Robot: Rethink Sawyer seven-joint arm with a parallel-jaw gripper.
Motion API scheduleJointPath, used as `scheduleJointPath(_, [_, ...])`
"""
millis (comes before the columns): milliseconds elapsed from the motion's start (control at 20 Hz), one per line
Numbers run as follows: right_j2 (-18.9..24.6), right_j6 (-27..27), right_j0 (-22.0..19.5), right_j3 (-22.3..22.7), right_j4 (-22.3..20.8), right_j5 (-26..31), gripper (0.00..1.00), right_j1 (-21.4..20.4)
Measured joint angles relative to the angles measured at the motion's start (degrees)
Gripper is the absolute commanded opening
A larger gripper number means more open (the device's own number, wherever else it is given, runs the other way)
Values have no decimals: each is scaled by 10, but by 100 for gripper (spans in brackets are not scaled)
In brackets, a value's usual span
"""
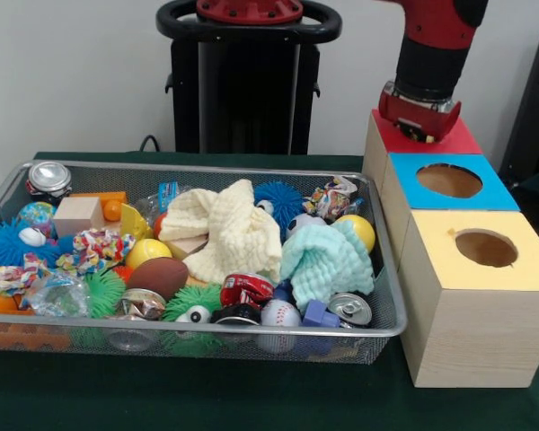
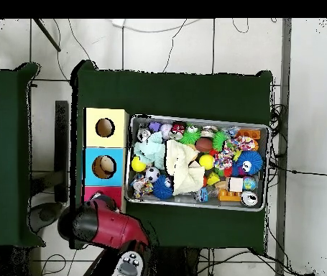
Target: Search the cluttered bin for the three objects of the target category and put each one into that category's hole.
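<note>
Nearest the camera, lower right of the front view, stands the yellow box (image 1: 481,301) with its round hole; behind it sit the blue box (image 1: 449,184) and the red box (image 1: 422,139), each farther up the frame. Left of them, the mesh bin (image 1: 36,339) holds a dense heap: cans (image 1: 350,308), a baseball (image 1: 280,314), a football (image 1: 159,277), a cream cloth (image 1: 225,229), a mint cloth (image 1: 326,260), spiky balls (image 1: 2,244) and a yellow ball (image 1: 359,229).

The arm (image 1: 431,54) hangs at upper right, directly over the red box; its gripper (image 1: 419,126) sits low against that box top, and its fingers are hidden, so their opening and any load cannot be told. The target category is not evident; candidates such as the cans lie scattered along the bin's lower edge and in its upper left corner (image 1: 48,178).

Risks, as judged: the cloths may hide targets or snag on a descent; round items may roll from a pinch; cans wedged against the mesh rim leave little finger room; a tall carry could clip the box edges.
</note>
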Motion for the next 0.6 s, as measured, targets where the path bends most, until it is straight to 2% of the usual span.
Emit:
scheduleJointPath(150, [19,0,-23,5,-41,-21,0,-5])
scheduleJointPath(600, [42,1,-49,6,-112,-42,0,-11])
